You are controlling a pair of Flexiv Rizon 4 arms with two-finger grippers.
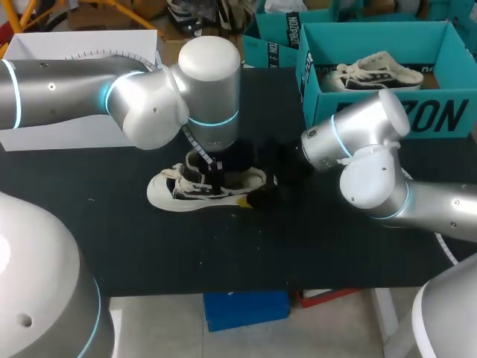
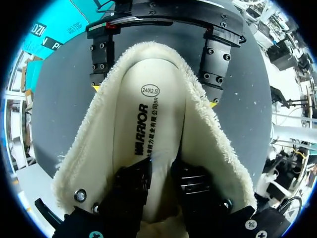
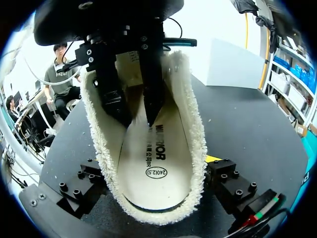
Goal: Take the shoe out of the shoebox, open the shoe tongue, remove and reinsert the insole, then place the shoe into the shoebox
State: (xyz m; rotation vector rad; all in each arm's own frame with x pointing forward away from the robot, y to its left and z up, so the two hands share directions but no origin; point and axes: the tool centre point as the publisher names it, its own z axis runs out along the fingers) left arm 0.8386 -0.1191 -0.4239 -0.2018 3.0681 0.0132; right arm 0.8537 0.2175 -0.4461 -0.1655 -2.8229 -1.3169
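two arms meet over one cream shoe (image 1: 205,186) lying on its sole in the middle of the black bench (image 1: 149,246), toe toward the left arm's side and heel toward the right arm's. the shoe is out of the box and well apart from it.

the left claw (image 2: 161,168) comes down from above into the mouth of the shoe. its two black fingers (image 3: 151,94) stand a little apart, nothing pinched between them, with the tips down by the pale insole (image 2: 143,109). the insole lies flat inside the shoe, ringed by the fluffy fleece lining, its printed size mark near the heel end.

the right claw (image 3: 154,166) sits low at the heel, just above the bench. it straddles the back of the shoe, one finger pressed against each side of the fleecy collar, so it grips the heel from both sides. a yellow tip (image 3: 213,158) peeks out beside the lining.

behind the right arm, at the back of the bench, stands the teal shoebox (image 1: 320,89), open at the top, with a second pale shoe (image 1: 369,71) lying inside it. a white box (image 1: 82,45) stands at the back left, behind the left arm.
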